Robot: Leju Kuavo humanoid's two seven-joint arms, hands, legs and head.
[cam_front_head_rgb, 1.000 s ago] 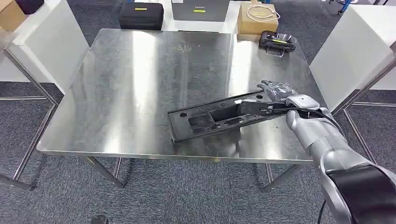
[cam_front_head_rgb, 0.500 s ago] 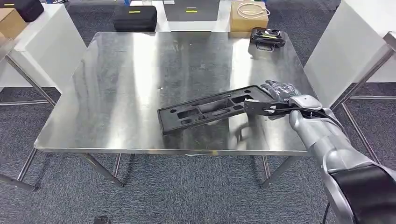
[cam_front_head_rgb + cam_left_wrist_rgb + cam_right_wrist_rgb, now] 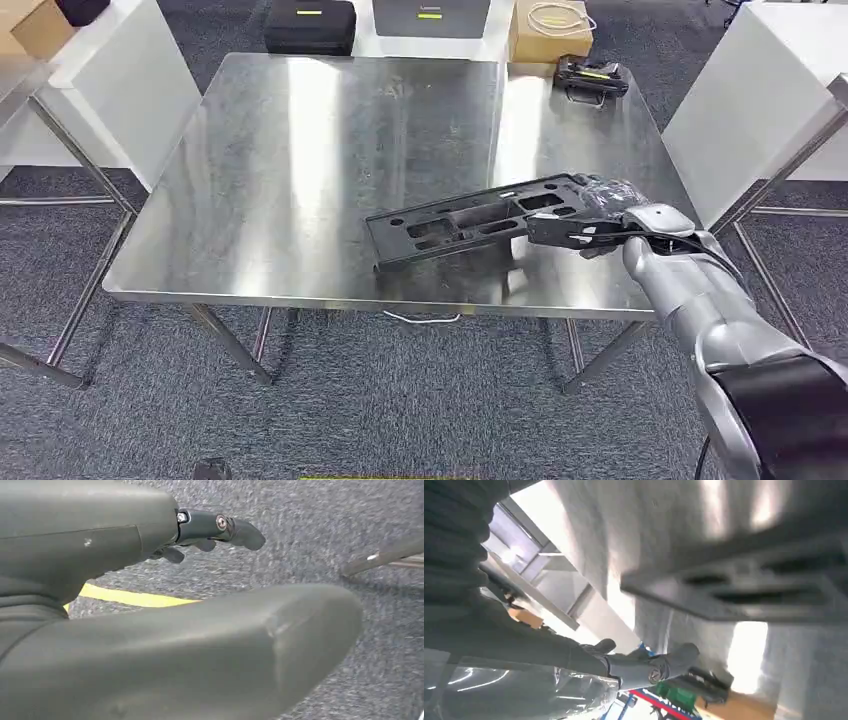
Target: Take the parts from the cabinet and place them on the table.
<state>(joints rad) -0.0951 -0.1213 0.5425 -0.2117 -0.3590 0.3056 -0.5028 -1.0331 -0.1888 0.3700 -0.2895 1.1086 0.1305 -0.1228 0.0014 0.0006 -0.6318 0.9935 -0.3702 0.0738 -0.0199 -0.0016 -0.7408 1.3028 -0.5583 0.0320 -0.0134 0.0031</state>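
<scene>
- Steel made up the tabletop [image 3: 300,150], which filled the upper and middle part of the head view and carried bright reflections.
- A long black plastic part [image 3: 470,218] with several rectangular cut-outs sat right of centre in the frame, slanting from lower left up to the right, over the tabletop's near half; whether its far end touched the surface could not be told.
- The right hand [image 3: 600,210] gripped the part's right end, dark fingers wrapped over it, and the silver arm ran down to the lower right corner.
- In the right wrist view the part [image 3: 744,575] appeared as a blurred grey slotted bar across the upper right, with the hand's fingers [image 3: 664,665] curled near the lower middle.
- The left hand [image 3: 215,530] showed in the left wrist view above grey carpet [image 3: 320,540] and a yellow floor line [image 3: 135,598]; its fingers were apart and held nothing.
- A small black device with a yellow label [image 3: 592,76] lay at the tabletop's upper right edge.
- Beyond the tabletop, along the top of the frame, stood a black case [image 3: 308,28] and a cardboard box [image 3: 550,30] with a coiled white cable on it.
- A white cable [image 3: 420,318] lay on the carpet under the near edge.
</scene>
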